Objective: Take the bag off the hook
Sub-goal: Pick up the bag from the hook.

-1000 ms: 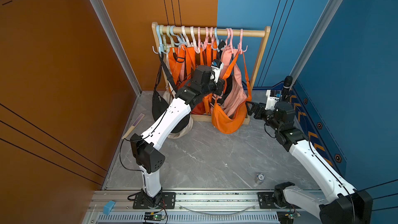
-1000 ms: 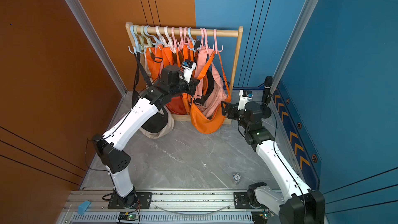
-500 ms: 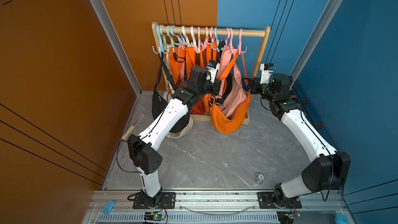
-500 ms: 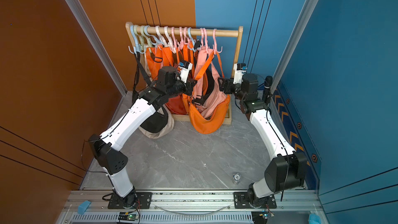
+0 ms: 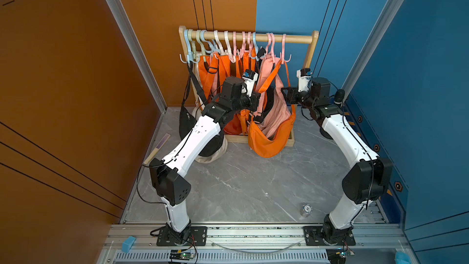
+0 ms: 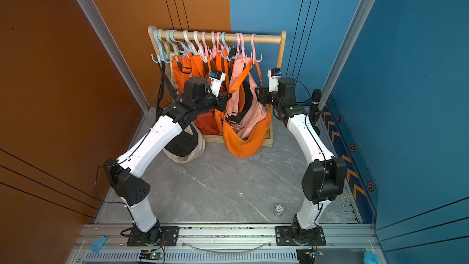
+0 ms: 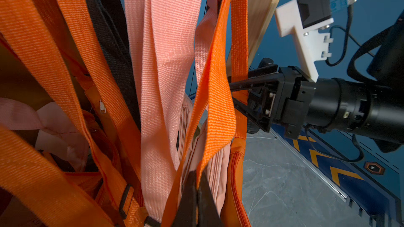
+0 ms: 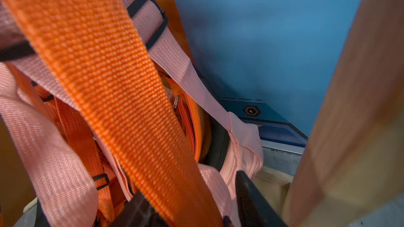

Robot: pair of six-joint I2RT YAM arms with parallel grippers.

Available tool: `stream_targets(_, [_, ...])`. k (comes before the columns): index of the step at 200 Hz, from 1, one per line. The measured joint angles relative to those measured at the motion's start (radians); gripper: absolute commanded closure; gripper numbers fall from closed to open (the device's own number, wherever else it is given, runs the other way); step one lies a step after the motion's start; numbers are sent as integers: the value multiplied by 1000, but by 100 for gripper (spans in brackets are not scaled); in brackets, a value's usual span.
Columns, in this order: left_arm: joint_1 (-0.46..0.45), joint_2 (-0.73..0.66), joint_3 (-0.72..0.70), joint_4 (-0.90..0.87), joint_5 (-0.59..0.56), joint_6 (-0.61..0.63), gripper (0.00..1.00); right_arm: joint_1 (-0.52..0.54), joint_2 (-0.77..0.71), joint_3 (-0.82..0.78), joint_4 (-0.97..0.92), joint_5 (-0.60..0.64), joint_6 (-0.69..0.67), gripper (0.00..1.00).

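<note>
While the orange bag (image 5: 269, 143) hangs by its strap (image 7: 216, 97) from the last pink hook (image 5: 283, 46) on the wooden rack (image 5: 297, 38), its body sagging low before the rack's base on the table (image 5: 253, 186), the left fingers (image 7: 188, 201) are pinched tight on one run of that strap. The right fingers (image 7: 251, 81) stand partly spread astride the other run, which passes between them with a gap on one side.

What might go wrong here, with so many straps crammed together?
The left gripper pinches the orange woven strap beside a pink woven strap, so a neighbouring bag may be dragged along. The right gripper stands open around that strap; it may slip out. The pink plastic hook could slide along the wooden rail.
</note>
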Motion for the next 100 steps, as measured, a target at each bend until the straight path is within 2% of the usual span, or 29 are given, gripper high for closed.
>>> stream_targets(62, [2,19,0,1,10,-8,100,0,18,111,-13,-4,-12,50])
stream_targets(100, [2,23,0,2,13,-11,100,0,43,154,-14,-5,-23,73])
